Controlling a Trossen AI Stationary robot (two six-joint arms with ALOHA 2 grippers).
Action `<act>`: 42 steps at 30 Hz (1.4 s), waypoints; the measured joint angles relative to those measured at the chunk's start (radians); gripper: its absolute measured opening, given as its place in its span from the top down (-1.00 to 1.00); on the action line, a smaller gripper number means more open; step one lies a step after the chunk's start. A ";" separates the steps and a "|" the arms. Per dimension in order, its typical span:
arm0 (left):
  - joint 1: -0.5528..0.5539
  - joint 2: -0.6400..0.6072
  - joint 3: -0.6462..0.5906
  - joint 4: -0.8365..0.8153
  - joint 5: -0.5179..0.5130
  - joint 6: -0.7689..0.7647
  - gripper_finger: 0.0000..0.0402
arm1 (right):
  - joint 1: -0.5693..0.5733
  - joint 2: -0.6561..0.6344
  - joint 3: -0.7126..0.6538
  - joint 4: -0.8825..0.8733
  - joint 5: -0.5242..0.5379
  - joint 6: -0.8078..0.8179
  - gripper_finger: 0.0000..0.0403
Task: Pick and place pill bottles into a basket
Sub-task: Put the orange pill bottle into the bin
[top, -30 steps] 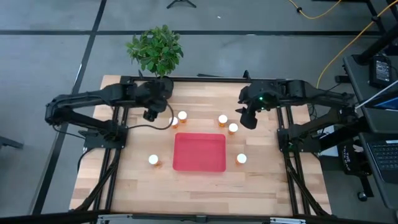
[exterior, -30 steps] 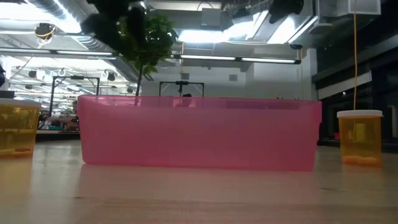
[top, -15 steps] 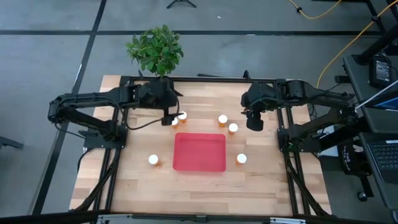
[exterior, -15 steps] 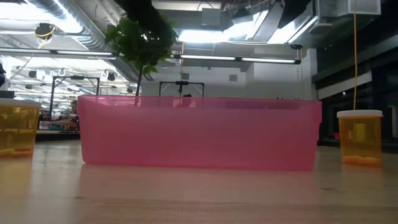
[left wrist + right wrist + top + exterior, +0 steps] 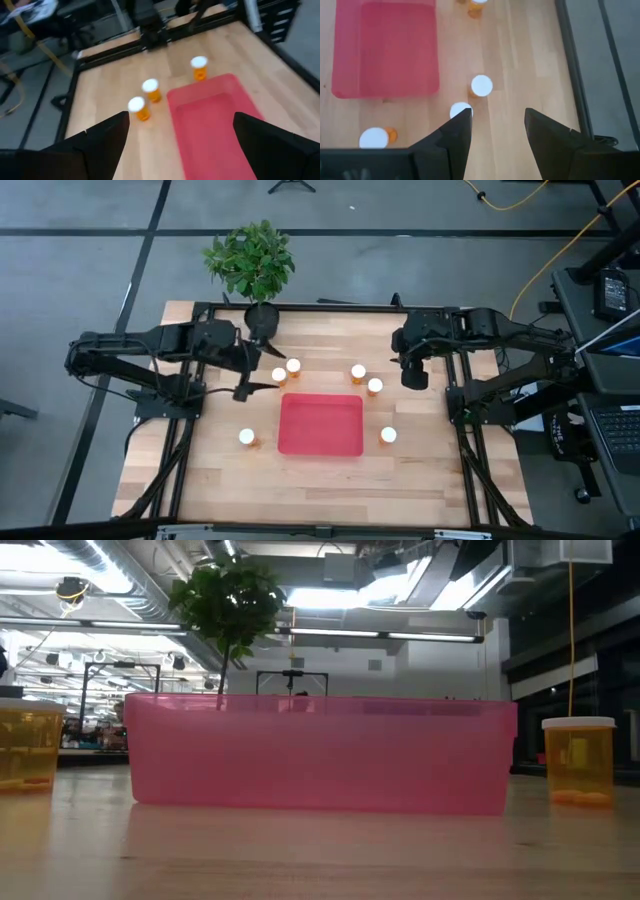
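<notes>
1. Now the left gripper [image 5: 243,391] is seen left of centre in the high view, spread wide and empty; it has been drawn back from the bottle pair it hovered over half a second ago.
2. Beside it, the two pill bottles [image 5: 286,370] stand upright above the tray's upper left corner, untouched.
3. The right gripper [image 5: 413,376], at upper right, is spread and empty, little moved, near two more bottles [image 5: 366,378].
4. The red basket [image 5: 320,424] lies at centre, with nothing in it.
5. Single bottles are seen at its lower left [image 5: 246,437] and lower right [image 5: 388,435].
6. No pick is judged begun; the retreat suggests repositioning.
</notes>
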 joint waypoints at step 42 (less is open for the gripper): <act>0.161 0.304 0.091 -0.490 0.105 0.027 -0.75 | 0.096 0.000 0.000 0.151 0.053 0.033 0.08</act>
